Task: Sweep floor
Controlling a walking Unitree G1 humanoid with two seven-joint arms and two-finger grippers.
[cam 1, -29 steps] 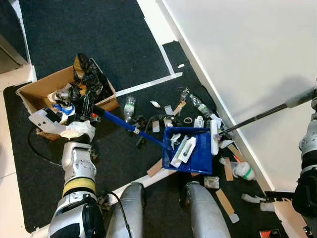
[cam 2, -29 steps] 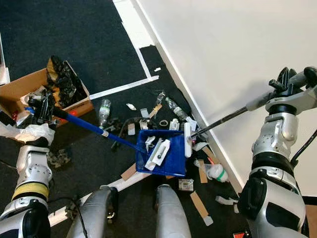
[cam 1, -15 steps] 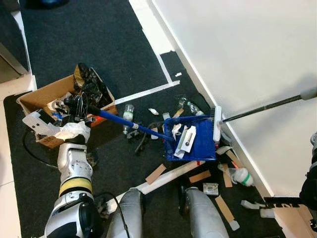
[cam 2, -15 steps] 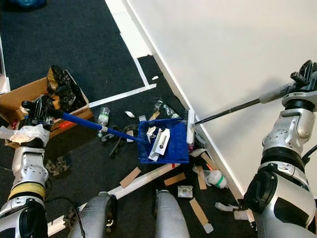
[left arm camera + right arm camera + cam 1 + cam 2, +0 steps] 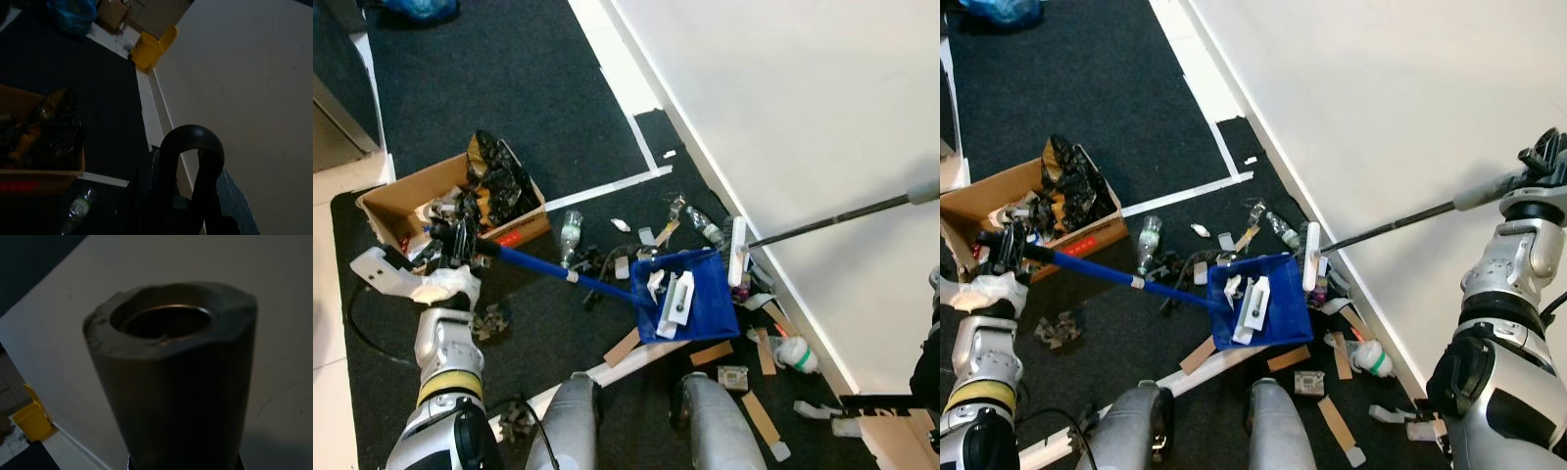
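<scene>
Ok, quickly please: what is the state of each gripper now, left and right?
Left gripper: closed on the long blue handle of the blue plastic dustpan.
Right gripper: closed on the grey handle end of the black-shafted broom.

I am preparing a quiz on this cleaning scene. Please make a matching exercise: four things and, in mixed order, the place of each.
1. blue plastic dustpan
2. brown cardboard box
3. white broom head
4. clear plastic bottle

a. at the white wall's foot
b. holds black rubbish
c. holds white scraps
d. on the dark carpet between box and dustpan

Pairs: 1-c, 2-b, 3-a, 4-d
</scene>
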